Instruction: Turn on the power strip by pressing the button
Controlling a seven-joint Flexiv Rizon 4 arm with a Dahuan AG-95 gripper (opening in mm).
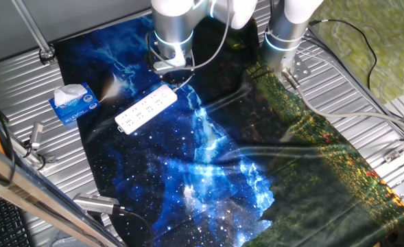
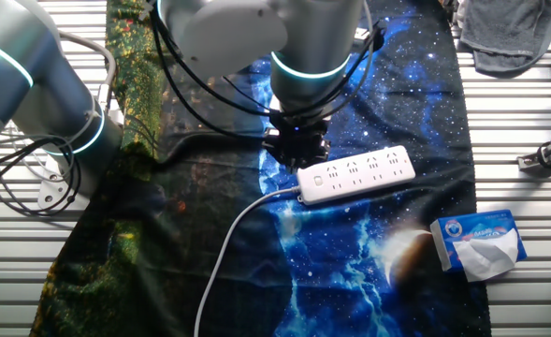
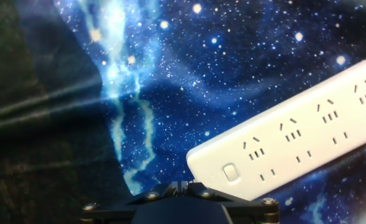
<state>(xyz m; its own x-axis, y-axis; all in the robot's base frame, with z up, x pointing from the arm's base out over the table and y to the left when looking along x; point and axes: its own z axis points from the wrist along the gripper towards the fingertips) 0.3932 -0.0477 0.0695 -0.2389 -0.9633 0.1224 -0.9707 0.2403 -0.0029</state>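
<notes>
Star-printed blue cloth (image 2: 350, 281) covers the table centre. On it you see the white power strip (image 2: 356, 175) lying diagonally, its cord (image 2: 221, 262) running off the left end toward the near edge. Its button (image 3: 230, 172) sits at that cord end. Your gripper (image 2: 297, 150) hangs just beyond that end; its fingers are closed. Note the tissue box (image 2: 478, 242), near right.

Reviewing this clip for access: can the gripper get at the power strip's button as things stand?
Probably yes. The gripper hangs close by the cord end of the power strip, and in the hand view nothing covers the button.
</notes>
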